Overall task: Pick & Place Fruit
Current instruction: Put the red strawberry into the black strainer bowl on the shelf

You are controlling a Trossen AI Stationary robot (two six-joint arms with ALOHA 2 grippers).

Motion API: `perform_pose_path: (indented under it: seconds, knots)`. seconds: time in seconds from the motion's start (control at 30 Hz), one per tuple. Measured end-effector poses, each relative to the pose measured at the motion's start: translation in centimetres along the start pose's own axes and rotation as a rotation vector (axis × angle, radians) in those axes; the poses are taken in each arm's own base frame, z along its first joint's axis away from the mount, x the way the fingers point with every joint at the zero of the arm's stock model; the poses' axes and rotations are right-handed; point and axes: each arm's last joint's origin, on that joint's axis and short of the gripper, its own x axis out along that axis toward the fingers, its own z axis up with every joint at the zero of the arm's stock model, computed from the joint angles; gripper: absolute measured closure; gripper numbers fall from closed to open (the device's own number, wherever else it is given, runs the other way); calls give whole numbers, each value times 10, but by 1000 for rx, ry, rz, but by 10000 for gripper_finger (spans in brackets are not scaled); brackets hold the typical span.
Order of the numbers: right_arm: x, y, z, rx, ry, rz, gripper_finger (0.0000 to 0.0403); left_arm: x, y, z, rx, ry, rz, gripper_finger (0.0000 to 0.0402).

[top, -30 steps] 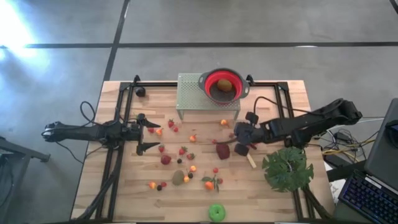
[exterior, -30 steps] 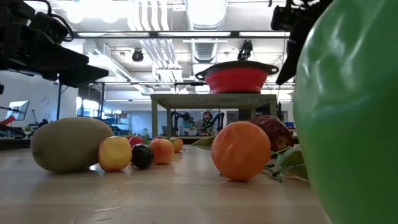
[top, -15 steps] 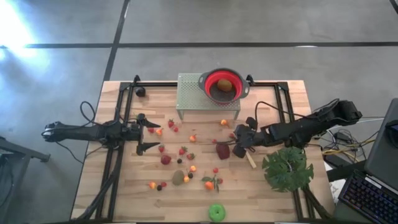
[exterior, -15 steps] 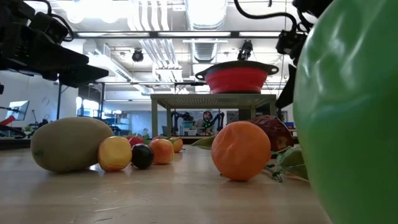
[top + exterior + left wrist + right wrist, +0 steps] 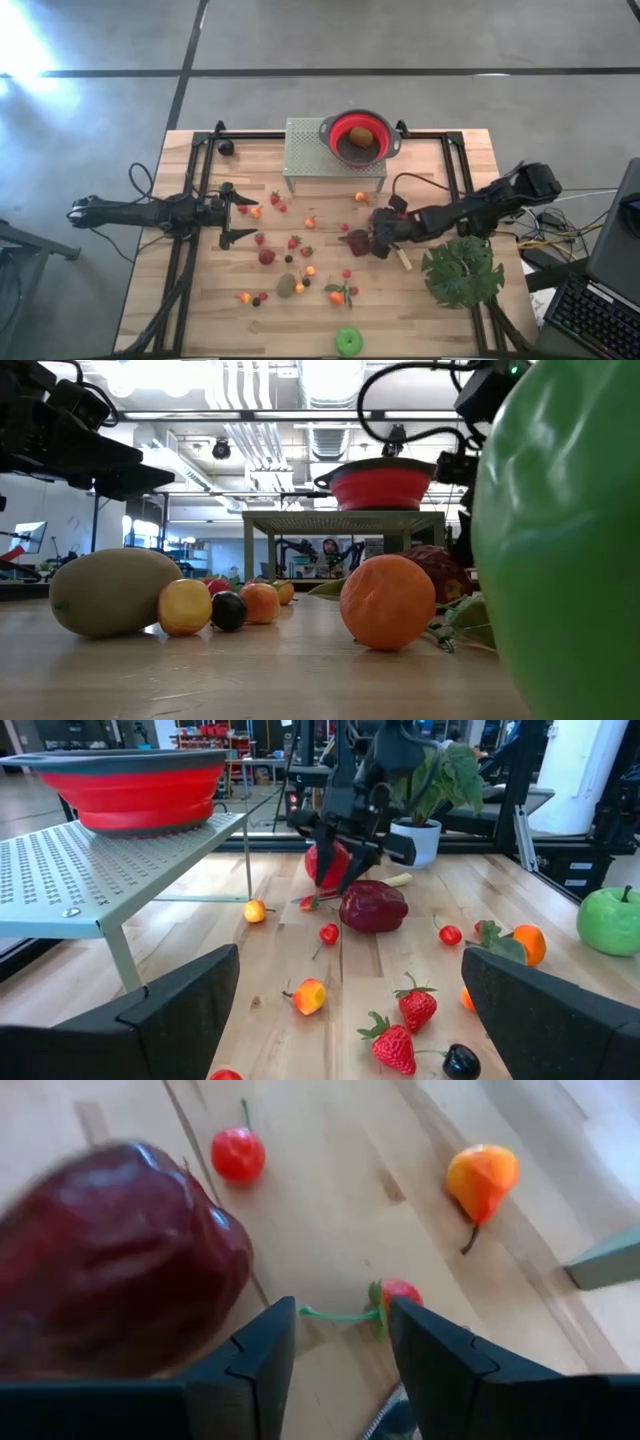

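Observation:
Small toy fruits lie scattered on the wooden table [image 5: 200,300]. My right gripper [image 5: 377,239] hangs open, slanting down, just right of the dark maroon fruit [image 5: 357,243]. In the right wrist view the maroon fruit [image 5: 110,1260] lies beside one finger, and a small red fruit with a green stem [image 5: 398,1293] lies on the wood just past the gap between the fingertips [image 5: 340,1320]. The left wrist view shows that gripper [image 5: 345,832] low over the maroon fruit [image 5: 373,906]. My left gripper [image 5: 240,212] waits open at the table's left.
A red bowl [image 5: 360,137] holding one fruit sits on a perforated metal stand [image 5: 315,150] at the far middle. A potted green plant [image 5: 462,270] and a pale-handled knife [image 5: 403,258] lie right of my right gripper. A green apple [image 5: 348,341] sits at the near edge, with a kiwi [image 5: 287,286] farther in.
My right gripper has come down toward the table and a little toward the table's left, ending close beside the dark maroon fruit. The fruits have stayed where they were.

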Motion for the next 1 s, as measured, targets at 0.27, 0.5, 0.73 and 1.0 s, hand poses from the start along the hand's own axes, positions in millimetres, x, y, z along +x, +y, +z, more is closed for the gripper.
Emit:
perform_pose_path:
  seconds: [0.27, 0.5, 0.73, 1.0]
  knots:
    - [6, -5, 4, 27, -2, -22, 201, 0, 0, 0, 0, 2, 0, 14]
    - [11, -13, 6, 53, 9, -51, 180, 0, 0, 0, 0, 2, 0, 14]
    - [21, -20, 3, 63, 45, -72, 180, 0, 0, 0, 0, 3, 0, 14]
    - [41, -16, -4, 37, 93, -66, 204, 0, 0, 0, 0, 4, 1, 14]
